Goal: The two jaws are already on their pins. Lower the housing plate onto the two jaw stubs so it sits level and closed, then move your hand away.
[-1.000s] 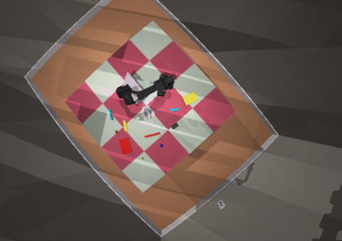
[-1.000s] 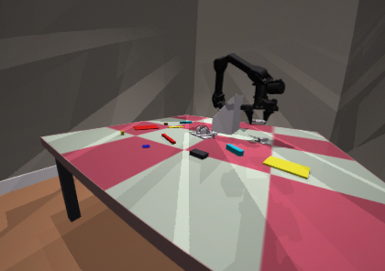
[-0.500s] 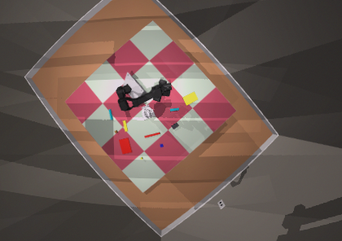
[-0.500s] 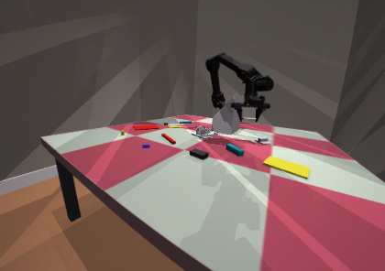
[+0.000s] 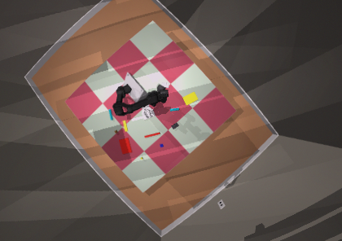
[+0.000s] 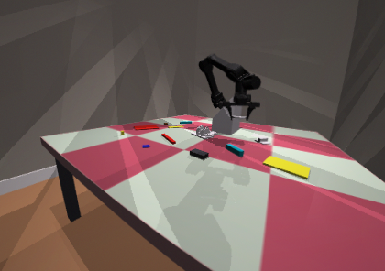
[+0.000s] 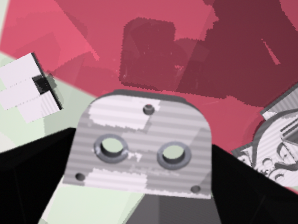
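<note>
My gripper (image 6: 239,115) (image 7: 142,143) is shut on the housing plate (image 7: 140,131), a grey plate with two large ringed holes and three small holes. In the wrist view one black finger is at each side edge of it. In the exterior view the gripper holds it well above the table. The jaw assembly (image 5: 147,112) (image 6: 203,132) (image 7: 278,150), pale grey with round parts, lies on the table. It is cut off at the right edge of the wrist view, apart from the plate and below its height. The jaw stubs and pins are too small to tell apart.
A small pale stand (image 6: 262,140) (image 7: 25,87) stands to one side of the jaw assembly. A teal bar (image 5: 174,109) (image 6: 235,149), a black block (image 5: 175,125) (image 6: 199,154), a red bar (image 5: 152,134) (image 6: 168,138) and a yellow slab (image 5: 190,98) (image 6: 287,167) lie around.
</note>
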Robot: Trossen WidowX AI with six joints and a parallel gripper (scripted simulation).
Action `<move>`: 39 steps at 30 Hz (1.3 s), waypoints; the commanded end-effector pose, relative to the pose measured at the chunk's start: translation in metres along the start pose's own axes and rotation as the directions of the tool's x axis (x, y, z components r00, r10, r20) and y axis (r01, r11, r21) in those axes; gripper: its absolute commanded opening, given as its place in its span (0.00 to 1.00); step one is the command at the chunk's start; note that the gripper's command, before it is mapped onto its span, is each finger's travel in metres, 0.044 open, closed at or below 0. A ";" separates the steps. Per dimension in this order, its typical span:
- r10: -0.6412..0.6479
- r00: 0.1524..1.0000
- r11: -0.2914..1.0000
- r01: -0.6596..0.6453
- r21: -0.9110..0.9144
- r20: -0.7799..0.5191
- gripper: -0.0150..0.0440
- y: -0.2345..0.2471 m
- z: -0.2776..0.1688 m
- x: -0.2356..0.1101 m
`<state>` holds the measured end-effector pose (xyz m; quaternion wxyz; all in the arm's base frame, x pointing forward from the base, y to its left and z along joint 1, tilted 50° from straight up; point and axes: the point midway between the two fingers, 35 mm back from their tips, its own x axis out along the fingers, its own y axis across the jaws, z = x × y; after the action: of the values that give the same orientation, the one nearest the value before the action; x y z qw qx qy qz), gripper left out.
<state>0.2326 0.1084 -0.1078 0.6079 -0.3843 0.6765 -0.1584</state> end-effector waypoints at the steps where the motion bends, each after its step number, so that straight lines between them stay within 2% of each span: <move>1: -0.005 1.000 0.999 0.005 0.050 -0.003 0.85 -0.014 -0.003 0.001; 20: -0.016 1.000 0.960 0.017 0.281 -0.004 0.85 -0.076 -0.018 0.004; 39: -0.040 0.999 0.865 0.043 0.500 -0.017 0.85 -0.130 -0.046 0.012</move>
<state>0.2365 0.0126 -0.0231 0.6787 -0.2387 0.6129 -0.3267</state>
